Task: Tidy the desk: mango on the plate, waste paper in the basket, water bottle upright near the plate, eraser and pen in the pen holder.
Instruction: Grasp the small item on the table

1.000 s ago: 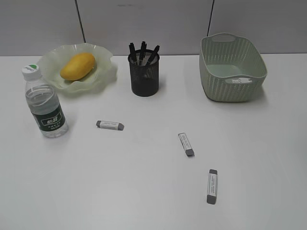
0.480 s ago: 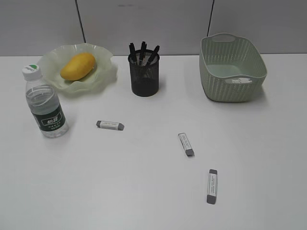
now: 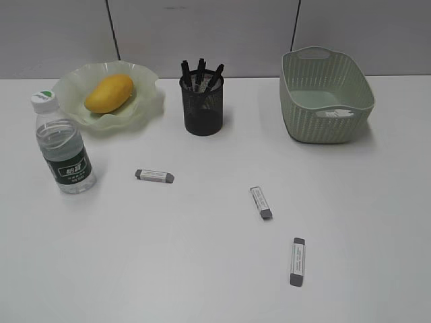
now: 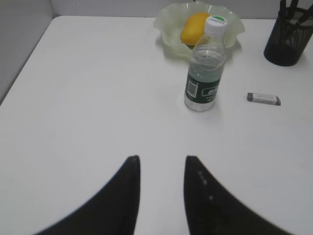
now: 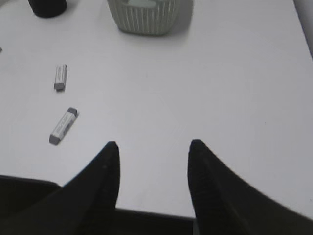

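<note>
where desk (image 3: 202,269) bare, three erasers (image 3: 261,202)

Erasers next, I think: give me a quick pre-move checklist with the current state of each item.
1. Mango on the plate: ok.
2. Water bottle upright near the plate: ok.
3. Erasers in the pen holder: not ok; three lie on the desk, at and.
4. Waste paper in the basket: cannot tell; a white scrap shows at the near handle.
5. Left claw open and empty: ok.
6. Right claw open and empty: ok.
</note>
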`<state>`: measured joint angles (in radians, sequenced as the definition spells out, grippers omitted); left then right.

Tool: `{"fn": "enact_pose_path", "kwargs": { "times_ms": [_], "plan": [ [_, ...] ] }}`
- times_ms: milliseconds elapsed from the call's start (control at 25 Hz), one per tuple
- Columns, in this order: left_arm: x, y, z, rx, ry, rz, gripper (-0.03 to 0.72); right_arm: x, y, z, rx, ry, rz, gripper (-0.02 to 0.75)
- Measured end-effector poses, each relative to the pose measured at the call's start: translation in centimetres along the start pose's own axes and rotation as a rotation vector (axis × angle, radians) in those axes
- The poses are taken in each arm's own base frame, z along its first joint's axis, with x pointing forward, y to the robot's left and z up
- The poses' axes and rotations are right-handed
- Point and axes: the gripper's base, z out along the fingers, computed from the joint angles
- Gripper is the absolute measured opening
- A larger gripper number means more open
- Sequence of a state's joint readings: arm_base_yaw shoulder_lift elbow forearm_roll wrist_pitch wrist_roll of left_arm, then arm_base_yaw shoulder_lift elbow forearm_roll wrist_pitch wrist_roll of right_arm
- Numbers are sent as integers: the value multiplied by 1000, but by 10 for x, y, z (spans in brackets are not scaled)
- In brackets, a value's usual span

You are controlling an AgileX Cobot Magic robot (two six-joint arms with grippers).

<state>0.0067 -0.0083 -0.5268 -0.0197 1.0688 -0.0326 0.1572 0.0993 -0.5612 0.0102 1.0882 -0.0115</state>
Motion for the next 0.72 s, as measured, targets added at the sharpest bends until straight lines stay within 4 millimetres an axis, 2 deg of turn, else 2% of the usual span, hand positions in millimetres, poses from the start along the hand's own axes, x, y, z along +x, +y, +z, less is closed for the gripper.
{"fn": "enact_pose_path", "kwargs": {
  "times_ms": [160,360,720],
  "plan": [
    [0,0,0,0,0,0,239,9,0,-11,1,-113,-1,372],
    [0,0,0,1,0,0,239,17,0,-2,1,-80,-1,372],
    [0,0,0,1,0,0,239,16,0,-2,2,-86,-1,372]
  ]
}}
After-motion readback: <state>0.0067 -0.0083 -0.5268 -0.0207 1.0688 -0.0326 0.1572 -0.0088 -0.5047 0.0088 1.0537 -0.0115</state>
